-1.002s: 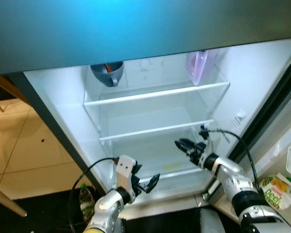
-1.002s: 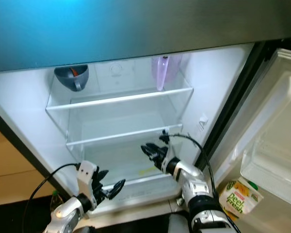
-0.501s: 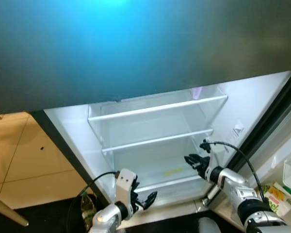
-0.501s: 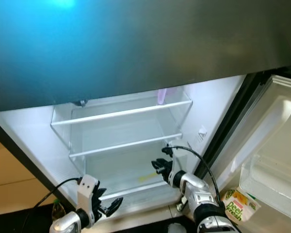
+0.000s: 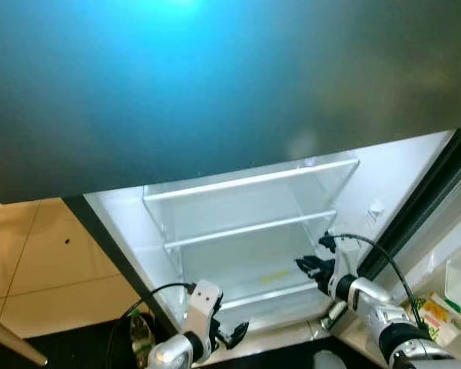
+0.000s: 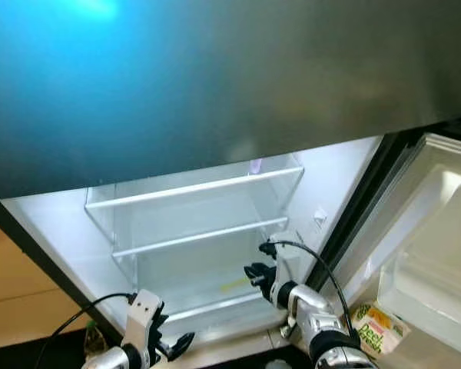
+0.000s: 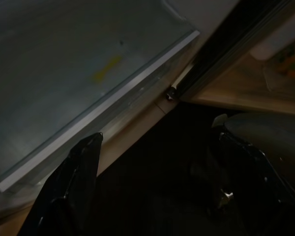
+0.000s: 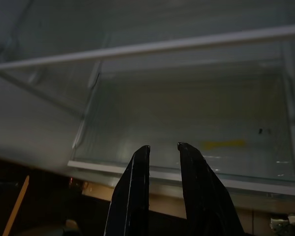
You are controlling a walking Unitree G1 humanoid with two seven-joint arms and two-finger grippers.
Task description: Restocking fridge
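Open fridge [image 5: 250, 231], both pincers low

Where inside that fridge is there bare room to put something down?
Both glass shelves look bare from wall to wall. The bottom compartment floor is bare except for a small yellow mark. The right tool reaches in near its right front corner. The juice carton sits outside by the door.

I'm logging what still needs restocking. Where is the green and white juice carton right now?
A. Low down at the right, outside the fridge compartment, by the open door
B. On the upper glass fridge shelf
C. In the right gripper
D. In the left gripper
A: the green and white juice carton sits low at the right beside the open door, beyond the right gripper, which holds nothing.
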